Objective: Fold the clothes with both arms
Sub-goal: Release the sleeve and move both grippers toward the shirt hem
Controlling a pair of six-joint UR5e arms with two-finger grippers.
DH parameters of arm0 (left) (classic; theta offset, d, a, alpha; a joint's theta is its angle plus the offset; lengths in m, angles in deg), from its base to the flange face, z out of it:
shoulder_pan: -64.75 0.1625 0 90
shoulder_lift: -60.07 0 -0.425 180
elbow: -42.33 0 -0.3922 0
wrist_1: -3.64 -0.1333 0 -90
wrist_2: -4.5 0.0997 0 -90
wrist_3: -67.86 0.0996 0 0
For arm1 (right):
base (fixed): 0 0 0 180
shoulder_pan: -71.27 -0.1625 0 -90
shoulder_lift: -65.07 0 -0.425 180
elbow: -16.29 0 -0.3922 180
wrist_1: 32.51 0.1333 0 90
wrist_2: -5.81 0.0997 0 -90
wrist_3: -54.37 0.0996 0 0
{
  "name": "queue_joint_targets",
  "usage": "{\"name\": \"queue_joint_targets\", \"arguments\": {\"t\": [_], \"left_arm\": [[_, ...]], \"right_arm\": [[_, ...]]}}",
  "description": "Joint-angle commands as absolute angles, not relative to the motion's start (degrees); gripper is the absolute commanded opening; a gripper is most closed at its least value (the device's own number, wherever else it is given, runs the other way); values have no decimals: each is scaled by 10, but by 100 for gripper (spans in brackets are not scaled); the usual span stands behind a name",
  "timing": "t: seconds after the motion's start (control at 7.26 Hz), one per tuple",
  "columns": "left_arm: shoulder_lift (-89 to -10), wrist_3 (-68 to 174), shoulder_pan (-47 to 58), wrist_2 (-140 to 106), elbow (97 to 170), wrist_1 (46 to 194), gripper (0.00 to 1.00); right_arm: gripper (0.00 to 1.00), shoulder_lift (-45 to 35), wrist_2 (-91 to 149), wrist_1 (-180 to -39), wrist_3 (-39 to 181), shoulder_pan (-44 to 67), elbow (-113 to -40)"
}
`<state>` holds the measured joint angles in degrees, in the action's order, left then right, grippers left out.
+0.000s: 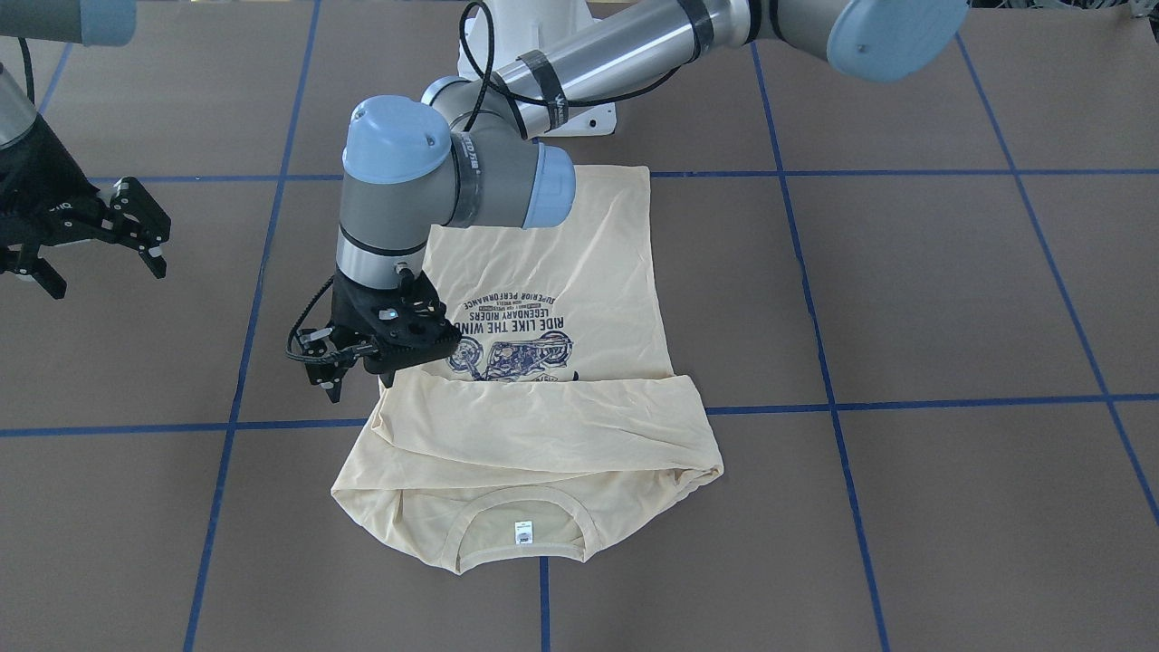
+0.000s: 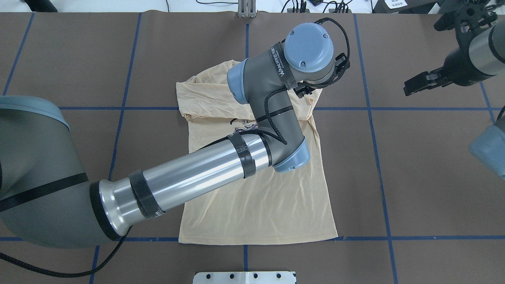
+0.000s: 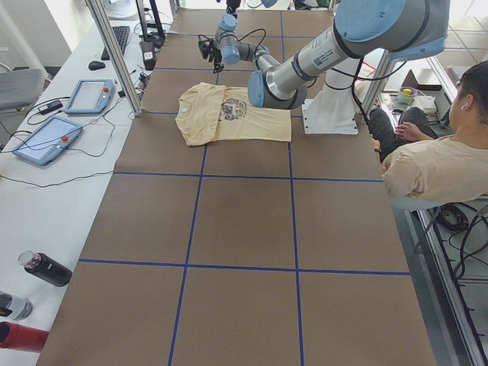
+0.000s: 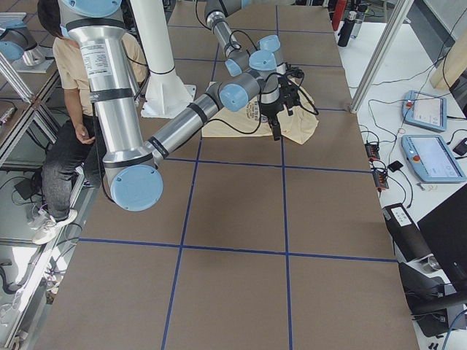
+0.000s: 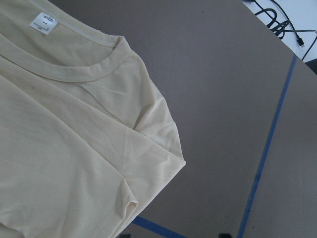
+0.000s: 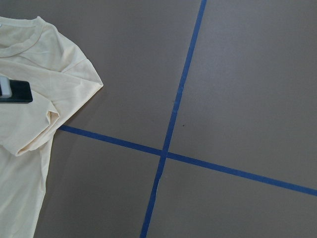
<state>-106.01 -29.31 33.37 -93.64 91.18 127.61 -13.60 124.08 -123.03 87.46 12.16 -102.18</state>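
1. Although the left arm (image 2: 197, 169) overhangs part of it, the shirt (image 1: 589, 272) lies flat on the brown table (image 1: 951, 290). It is pale cream, with the hem toward the robot and the neckline (image 5: 74, 74) away from it.
2. Shirt, upper part: a folded band (image 1: 543, 426) of the same cream cloth lies across the chest and covers one edge of the dark motorcycle print (image 1: 516, 349). The ribbed neckline faces up, and a small white tag (image 5: 42, 22) shows inside it.
3. Left arm: extends from the robot's left over the shirt, wrist pointing down.
4. Left gripper (image 1: 358, 378): jaws spread, nothing between them. It hangs at the shirt's side edge, just beside the print, where the folded band begins. The fingertips do not touch the cloth. Its wrist view looks down on the neckline, the tag and one folded shoulder.
5. Right arm (image 2: 487, 47): off to the robot's right, clear of the shirt.
6. Right gripper (image 1: 107, 272): jaws wide, holding nothing, over bare table and well apart from the shirt.
7. Blue tape lines (image 1: 905, 401): a grid on the table; one line passes under the shirt near the folded band.
8. White pedestal base (image 1: 593, 118): just beyond the hem.
9. Person (image 3: 435, 164): seated at the table's edge on the robot's side.
10. Side bench: two tablet-like units (image 3: 88, 95) and bottles (image 3: 46, 268).
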Motion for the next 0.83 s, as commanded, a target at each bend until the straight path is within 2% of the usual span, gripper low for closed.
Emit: {"name": "queue_joint_targets", "arguments": {"t": [0.0,0.41,0.69], "left_arm": [[-998,-190,329,-985,997,1237,100],[-757,-46,320,-991,1307,1136,100],[-601,30,315,-992,1451,1137,100]], "right_arm": [[100,-132,1241,-1228,921,124,-1026],[100,-130,1229,-1195,1047,178,-1044],[100,-136,1135,-1189,1163,289,-1084]]}}
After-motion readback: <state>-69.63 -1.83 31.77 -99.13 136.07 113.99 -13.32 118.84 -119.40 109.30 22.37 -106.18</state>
